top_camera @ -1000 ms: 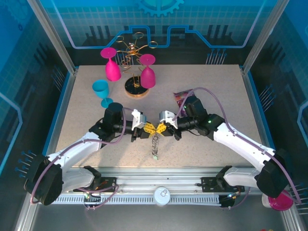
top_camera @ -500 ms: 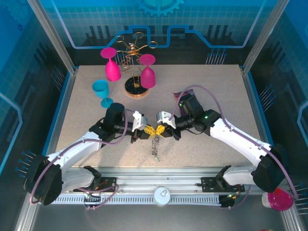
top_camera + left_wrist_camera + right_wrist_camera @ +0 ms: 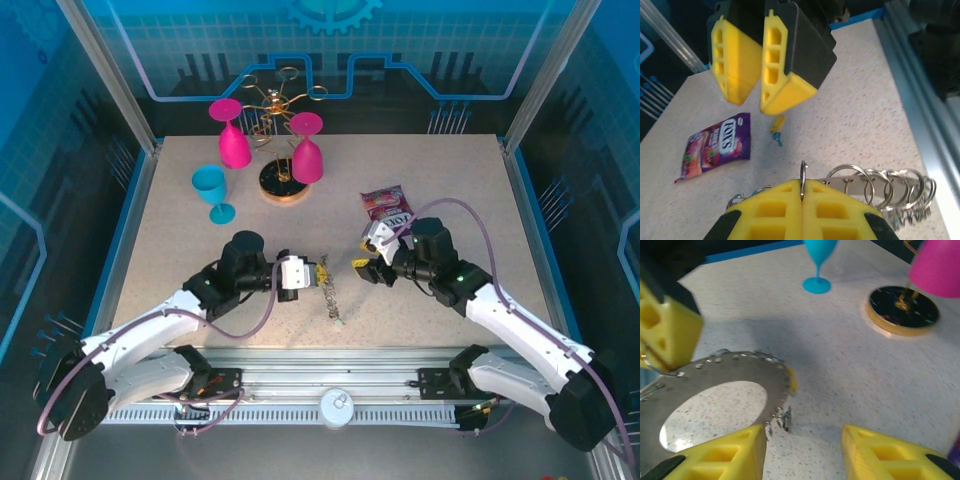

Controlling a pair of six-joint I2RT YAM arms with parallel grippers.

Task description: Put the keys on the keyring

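From above: two arms counted, one gripper each. Left gripper (image 3: 316, 273) clamped on the keyring (image 3: 331, 293) at mid-table (image 3: 450, 170), near the front edge; right gripper (image 3: 362, 266) just beside the ring and apart from it, gap too small to judge here. Behind them: two pink goblets (image 3: 232, 145), one blue goblet (image 3: 212, 190), one gold wire rack (image 3: 282, 178), one snack packet (image 3: 387, 205), its print unreadable from here.

From the left wrist: yellow fingers (image 3: 775, 210) pressed tight together on a single wire loop at the ring's edge; at least seven more loops fanned out to the right. Opposite, the right gripper's two yellow-and-black fingers hanging above the table, holding nothing. Not made out from above: one key (image 3: 776, 126) with a yellow tag, flat on the table between packet and ring. White lettering on the purple packet, "FOX'S".

From the right wrist: two yellow fingertips (image 3: 725, 455) spread wide, nothing between them; ring shown as a flat grey hoop with a toothed rim, one left finger at its far edge; small metal bits at the near rim, too blurred to count as keys. No writing legible here.
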